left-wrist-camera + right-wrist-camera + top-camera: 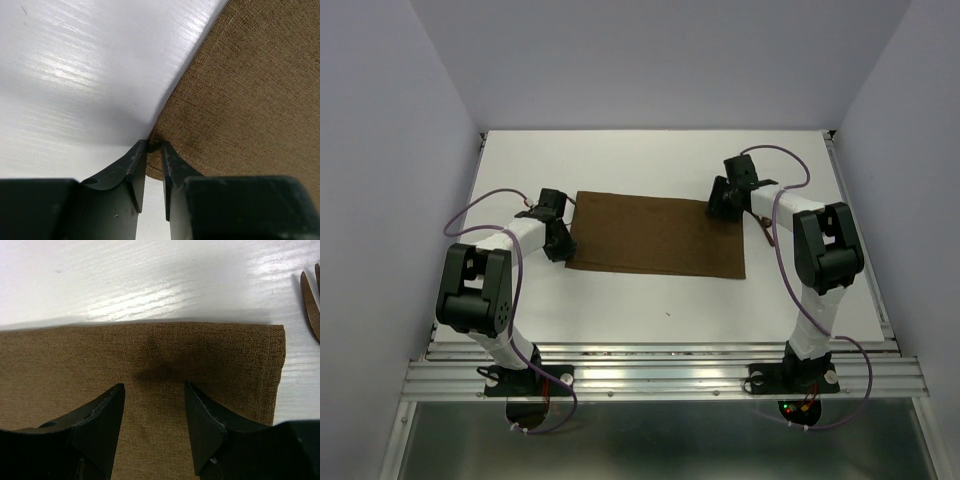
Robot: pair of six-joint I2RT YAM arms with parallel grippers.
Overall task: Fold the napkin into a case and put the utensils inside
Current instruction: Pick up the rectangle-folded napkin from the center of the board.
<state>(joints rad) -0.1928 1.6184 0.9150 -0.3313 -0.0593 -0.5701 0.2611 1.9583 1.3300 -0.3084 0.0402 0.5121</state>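
right gripper (154,386) | jaws apart above napkin (75,355) | utensils (309,302) on table (150,280), right of napkin

Top view: left gripper (563,232) fingers hidden under its own wrist body at the left edge of the dark brown cloth napkin (655,235). The right gripper (725,200) covers the napkin's far right corner, and its fingers can't be seen either. Left wrist view: napkin cut off by the top and right edges, finger bases by the bottom. The tips sit at the cloth edge, can't tell if they pinch it. Right wrist view: slim dark brown utensils (309,302) cut off by the right edge, fork or spoon unclear. Napkin runs off left and bottom.
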